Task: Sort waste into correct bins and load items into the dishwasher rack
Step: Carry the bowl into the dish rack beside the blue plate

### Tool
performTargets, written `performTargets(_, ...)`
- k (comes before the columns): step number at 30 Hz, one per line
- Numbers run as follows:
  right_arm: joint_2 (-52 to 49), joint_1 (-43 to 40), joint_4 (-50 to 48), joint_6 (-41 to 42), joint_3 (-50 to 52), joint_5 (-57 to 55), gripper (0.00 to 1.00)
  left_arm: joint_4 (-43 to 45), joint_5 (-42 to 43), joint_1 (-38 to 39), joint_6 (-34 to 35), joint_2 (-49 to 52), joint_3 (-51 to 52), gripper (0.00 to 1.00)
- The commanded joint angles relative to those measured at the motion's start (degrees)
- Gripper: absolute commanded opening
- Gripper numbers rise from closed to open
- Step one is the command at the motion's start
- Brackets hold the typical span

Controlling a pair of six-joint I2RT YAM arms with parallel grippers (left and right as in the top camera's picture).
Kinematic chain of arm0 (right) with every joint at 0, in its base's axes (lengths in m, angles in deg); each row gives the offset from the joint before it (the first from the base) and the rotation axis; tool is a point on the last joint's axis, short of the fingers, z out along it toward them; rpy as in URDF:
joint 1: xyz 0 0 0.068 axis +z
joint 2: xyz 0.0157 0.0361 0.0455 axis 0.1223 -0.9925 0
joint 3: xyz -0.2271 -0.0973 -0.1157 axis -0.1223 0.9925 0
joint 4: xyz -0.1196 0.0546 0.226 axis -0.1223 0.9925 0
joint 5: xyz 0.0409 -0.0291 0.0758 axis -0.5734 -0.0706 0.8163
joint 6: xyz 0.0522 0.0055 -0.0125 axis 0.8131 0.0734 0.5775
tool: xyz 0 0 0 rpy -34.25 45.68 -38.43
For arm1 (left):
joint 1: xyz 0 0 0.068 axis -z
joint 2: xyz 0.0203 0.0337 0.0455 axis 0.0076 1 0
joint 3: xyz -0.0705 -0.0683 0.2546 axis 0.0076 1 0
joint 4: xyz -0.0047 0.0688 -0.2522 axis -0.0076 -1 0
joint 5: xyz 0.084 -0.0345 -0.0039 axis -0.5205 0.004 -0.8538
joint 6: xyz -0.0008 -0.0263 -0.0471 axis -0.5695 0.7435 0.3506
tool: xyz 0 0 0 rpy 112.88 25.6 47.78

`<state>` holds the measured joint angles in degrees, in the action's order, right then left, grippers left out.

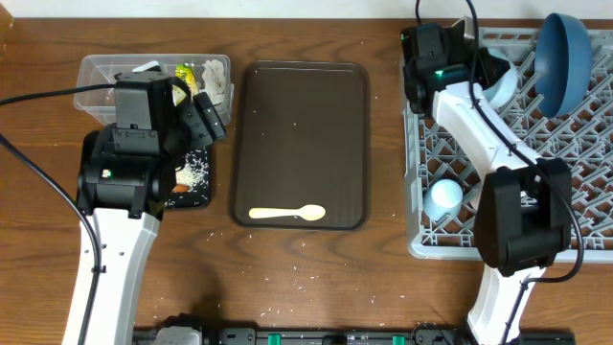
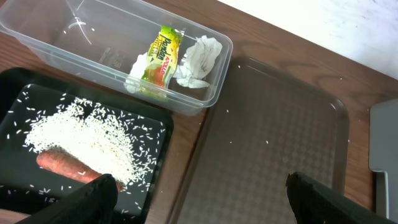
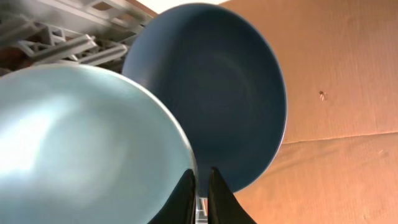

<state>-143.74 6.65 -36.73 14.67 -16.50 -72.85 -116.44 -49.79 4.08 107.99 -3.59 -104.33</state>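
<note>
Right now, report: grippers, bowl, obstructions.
Left gripper open, empty. Right gripper shut on bowl at rack, another bowl alongside. Spoon on brown tray, unloaded.

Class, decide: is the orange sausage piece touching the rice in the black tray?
Touching. The left wrist view shows rice heaped over the upper edge of the orange sausage piece in the black tray.

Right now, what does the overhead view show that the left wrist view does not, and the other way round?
Only overhead: the pale yellow spoon on the brown serving tray, and the dishwasher rack with the dark blue bowl, the light blue bowl and a small blue cup. Only left wrist: the orange sausage piece plainly, against the rice; overhead the arm hides most of it. Both: the clear tub with the yellow-green packet and white napkin, the black tray, the rice, the serving tray.
</note>
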Motion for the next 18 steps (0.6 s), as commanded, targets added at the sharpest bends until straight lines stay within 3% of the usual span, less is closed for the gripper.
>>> performTargets(1, -0.28, -0.96, 0.07, 1.46, 0.24, -1.2, 0.05, 0.0, -0.48, -0.26, 0.52, 0.11, -0.09, 0.89)
performTargets(8, -0.28, -0.96, 0.07, 1.49, 0.24, 1.44, 0.04, 0.0, -0.48, -0.26, 0.52, 0.11, -0.11, 0.89)
performTargets(10, -0.28, -0.9, 0.07, 1.99, 0.24, 2.6, 0.07, 0.0, -0.48, -0.26, 0.52, 0.11, -0.09, 0.89)
performTargets(11, -0.28, -0.76, 0.07, 2.8, 0.24, 3.5, 0.13, 0.0, -0.48, -0.26, 0.52, 0.11, -0.11, 0.89)
performTargets(12, -0.28, -0.57, 0.33, 4.61, 0.24, 4.81, 0.32, 0.0, -0.48, -0.26, 0.52, 0.11, -0.11, 0.89)
performTargets(14, -0.26, -0.02, 2.23, 9.51, 0.24, 7.13, 0.61, 0.0, -0.48, -0.26, 0.52, 0.11, -0.11, 0.89)
performTargets(16, 0.11, 0.74, 4.83, 14.49, 0.24, 10.91, 0.75, 0.0, -0.48, -0.26, 0.52, 0.11, -0.11, 0.89)
performTargets(18, 1.4, 1.2, 7.1, 19.58, 0.22, 16.94, 0.82, 0.0, -0.48, -0.26, 0.52, 0.11, -0.11, 0.89)
